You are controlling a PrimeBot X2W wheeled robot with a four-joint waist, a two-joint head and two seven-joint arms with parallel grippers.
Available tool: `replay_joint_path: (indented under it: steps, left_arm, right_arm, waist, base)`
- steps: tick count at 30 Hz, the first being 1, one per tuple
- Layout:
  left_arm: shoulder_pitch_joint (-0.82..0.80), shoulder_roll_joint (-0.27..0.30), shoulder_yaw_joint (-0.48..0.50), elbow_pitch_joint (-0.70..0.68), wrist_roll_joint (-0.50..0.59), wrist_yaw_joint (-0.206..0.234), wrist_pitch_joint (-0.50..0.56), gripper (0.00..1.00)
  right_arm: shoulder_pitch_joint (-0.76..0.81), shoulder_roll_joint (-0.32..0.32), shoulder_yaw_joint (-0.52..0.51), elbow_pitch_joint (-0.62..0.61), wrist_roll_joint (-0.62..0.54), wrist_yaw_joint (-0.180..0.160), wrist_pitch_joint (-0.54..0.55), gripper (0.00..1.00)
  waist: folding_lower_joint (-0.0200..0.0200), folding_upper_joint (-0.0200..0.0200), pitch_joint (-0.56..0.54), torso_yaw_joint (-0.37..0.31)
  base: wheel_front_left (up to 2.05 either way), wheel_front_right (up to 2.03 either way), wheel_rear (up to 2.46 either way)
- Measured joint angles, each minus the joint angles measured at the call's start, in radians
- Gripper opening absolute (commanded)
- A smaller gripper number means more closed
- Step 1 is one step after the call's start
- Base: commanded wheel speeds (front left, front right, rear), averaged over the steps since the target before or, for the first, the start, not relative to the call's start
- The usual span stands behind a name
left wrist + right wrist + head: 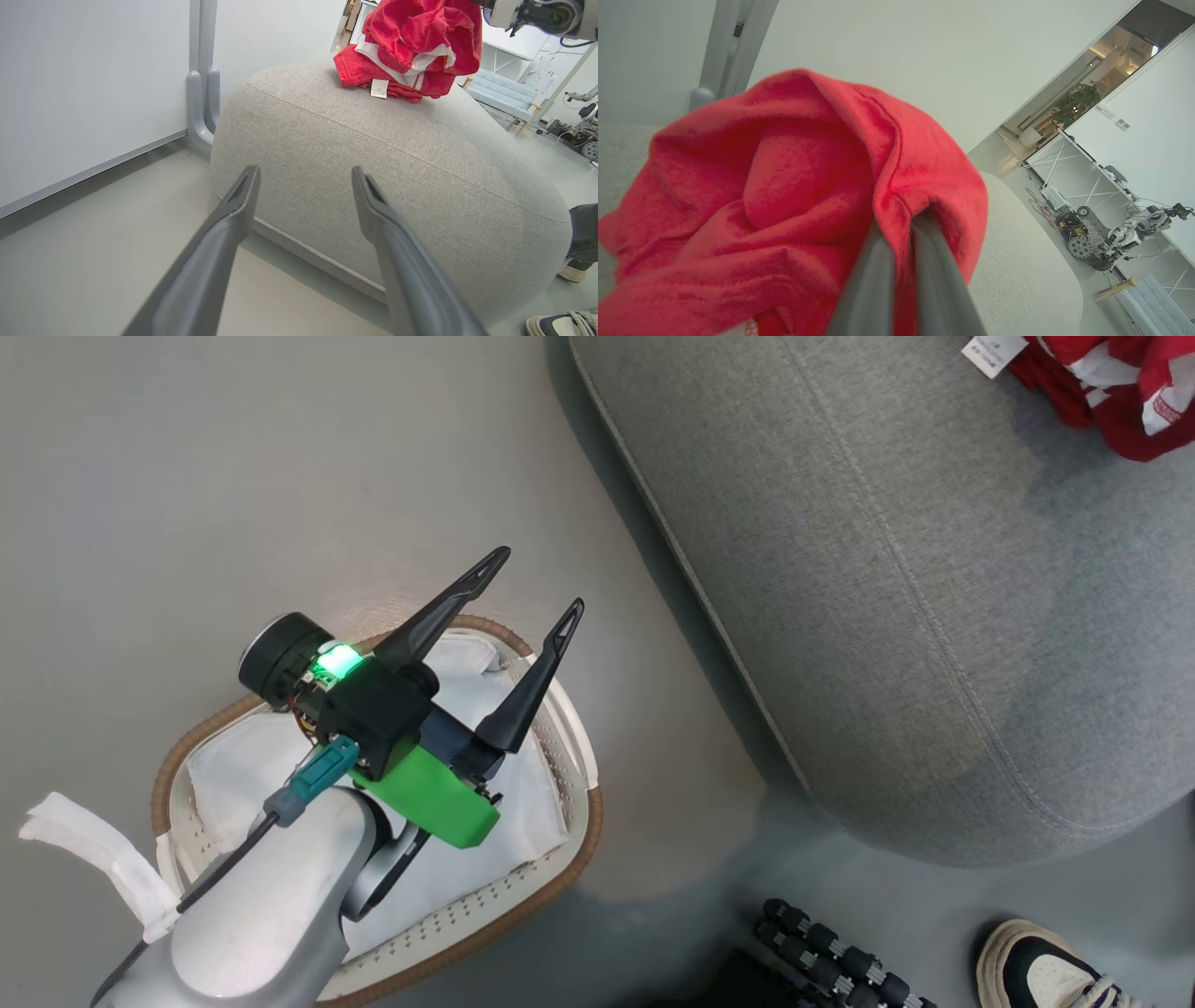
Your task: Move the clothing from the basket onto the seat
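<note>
My left gripper (541, 581) hangs open over the cream basket (574, 840), whose white liner shows beneath it; in its own wrist view the left gripper (303, 175) points at the grey seat (420, 168), nothing between the fingers. Red clothing (1111, 392) with white stripes and a white tag lies bunched at the seat's far corner (887, 569). From the left wrist the same red clothing (411, 46) rises in a heap, part of it lifted. My right gripper (901, 224) is shut on a fold of the red clothing (784, 196) above the seat (1017, 261).
Grey floor (233, 476) lies between basket and seat. A person's shoe (1046, 971) and a dark ribbed piece (831, 961) sit at the lower right. A white wall panel with a grey post (201, 93) stands behind the seat.
</note>
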Motion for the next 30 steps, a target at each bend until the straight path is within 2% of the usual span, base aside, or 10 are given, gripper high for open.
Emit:
replay_joint_path:
  steps: [2, 3, 4, 5, 6, 12, 17, 24, 30]
  left_arm:
    - [0.0, 0.004, 0.003, 0.002, 0.0, 0.0, 0.0, 1.0]
    - [0.0, 0.004, 0.005, 0.003, -0.001, 0.0, 0.0, 1.0]
    - [0.0, 0.003, 0.006, 0.006, -0.003, 0.0, 0.0, 1.0]
    - [0.0, 0.002, 0.007, 0.009, -0.005, 0.0, 0.0, 1.0]
    - [0.001, 0.0, 0.009, 0.013, -0.005, 0.0, 0.0, 1.0]
    - [0.022, -0.033, 0.03, 0.031, -0.008, 0.0, 0.0, 1.0]
    - [0.057, -0.069, 0.057, 0.046, -0.008, 0.0, 0.0, 1.0]
    - [0.114, -0.104, 0.102, 0.053, 0.002, 0.0, 0.0, 1.0]
    - [0.17, -0.141, 0.164, 0.068, 0.021, 0.0, 0.0, 1.0]
  right_arm:
    - [0.016, 0.024, -0.02, 0.039, -0.007, 0.0, -0.001, 0.0]
    - [0.026, 0.036, -0.03, 0.053, -0.01, 0.0, -0.002, 0.15]
    - [0.034, 0.048, -0.043, 0.065, -0.014, 0.0, -0.004, 0.38]
    - [0.044, 0.054, -0.05, 0.07, -0.017, 0.0, -0.005, 0.5]
    - [0.055, 0.063, -0.057, 0.076, -0.025, 0.0, -0.006, 1.0]
    - [0.161, 0.103, -0.093, 0.032, -0.022, 0.0, -0.006, 1.0]
    - [0.277, 0.122, -0.095, -0.052, 0.022, 0.0, -0.006, 1.0]
    - [0.419, 0.154, -0.044, -0.215, 0.094, 0.0, -0.006, 1.0]
    - [0.49, 0.19, 0.032, -0.304, 0.164, 0.0, -0.006, 1.0]
  waist:
    - [0.0, 0.0, 0.01, 0.015]
    - [0.0, 0.0, 0.014, 0.022]
    - [0.0, 0.0, 0.015, 0.028]
    - [0.0, 0.0, 0.015, 0.032]
    - [0.0, 0.0, 0.011, 0.035]
    - [-0.0001, 0.0, -0.037, 0.04]
    - [-0.0002, 0.0, -0.104, 0.036]
    - [-0.0002, 0.0, -0.201, 0.036]
    - [-0.0002, 0.0, -0.281, 0.047]
  base:
    - [0.0, 0.0, 0.0]
    - [0.0, 0.0, 0.0]
    - [0.0, 0.0, 0.0]
    - [0.0, 0.0, 0.0]
    - [0.0, 0.0, 0.0]
    - [0.0, 0.0, 0.0]
    - [0.0, 0.0, 0.0]
    - [0.0, 0.0, 0.0]
    - [0.0, 0.0, 0.0]
